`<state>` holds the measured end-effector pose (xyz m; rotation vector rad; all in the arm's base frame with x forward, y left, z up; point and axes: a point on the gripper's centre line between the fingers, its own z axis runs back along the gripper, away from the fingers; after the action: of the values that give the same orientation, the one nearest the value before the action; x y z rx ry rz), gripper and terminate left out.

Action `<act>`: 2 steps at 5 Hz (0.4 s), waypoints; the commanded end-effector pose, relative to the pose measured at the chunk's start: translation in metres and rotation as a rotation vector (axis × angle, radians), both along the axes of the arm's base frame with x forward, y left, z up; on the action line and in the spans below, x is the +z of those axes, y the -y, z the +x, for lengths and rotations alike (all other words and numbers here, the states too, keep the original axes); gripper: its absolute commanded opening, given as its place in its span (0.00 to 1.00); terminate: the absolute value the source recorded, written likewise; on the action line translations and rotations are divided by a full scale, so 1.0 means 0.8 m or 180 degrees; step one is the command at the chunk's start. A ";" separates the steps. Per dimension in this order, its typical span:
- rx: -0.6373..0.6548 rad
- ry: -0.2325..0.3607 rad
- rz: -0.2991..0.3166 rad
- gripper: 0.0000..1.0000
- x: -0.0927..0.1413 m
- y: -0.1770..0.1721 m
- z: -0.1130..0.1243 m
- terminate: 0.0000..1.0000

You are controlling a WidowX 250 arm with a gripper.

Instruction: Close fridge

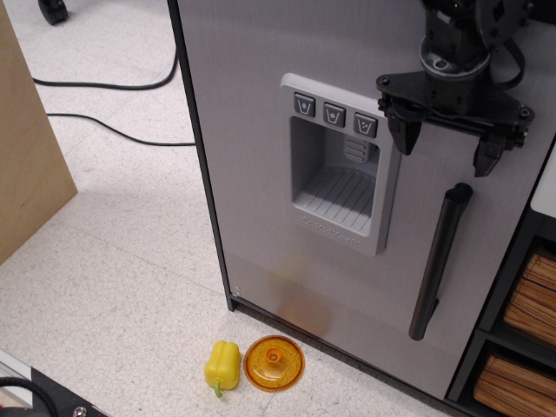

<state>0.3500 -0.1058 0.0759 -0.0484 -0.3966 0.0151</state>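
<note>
I am holding my gripper [452, 146] spread wide open, gripping nothing, in front of the upper right part of the fridge [261, 130] door. One black finger [405, 132] is hanging just beside the right edge of the dispenser panel [339, 169], and the other is hanging just above the top end of the long black handle [439, 261]; I cannot tell whether either is touching the door.

The fridge is standing upright on the speckled floor [113, 261], filling the middle and right of the view, with its grey door lying flat against the black body. The handle is running down the right side of the door, slightly tilted.

On the floor near the fridge's lower left corner, a yellow toy pepper [222, 367] is lying just beside an orange round lid [274, 362]. Black cables [104, 85] are trailing across the floor at the upper left. A wooden panel [26, 165] is standing at the left edge, and brown baskets [521, 339] are sitting at the lower right.
</note>
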 end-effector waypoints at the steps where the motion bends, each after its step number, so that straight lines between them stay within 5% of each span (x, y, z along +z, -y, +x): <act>1: 0.0020 0.0352 0.0003 1.00 0.030 -0.010 0.008 0.00; 2: -0.0080 0.0395 -0.0039 1.00 0.043 -0.021 -0.030 0.00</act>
<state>0.3179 -0.0924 0.0910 -0.0560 -0.4656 -0.0069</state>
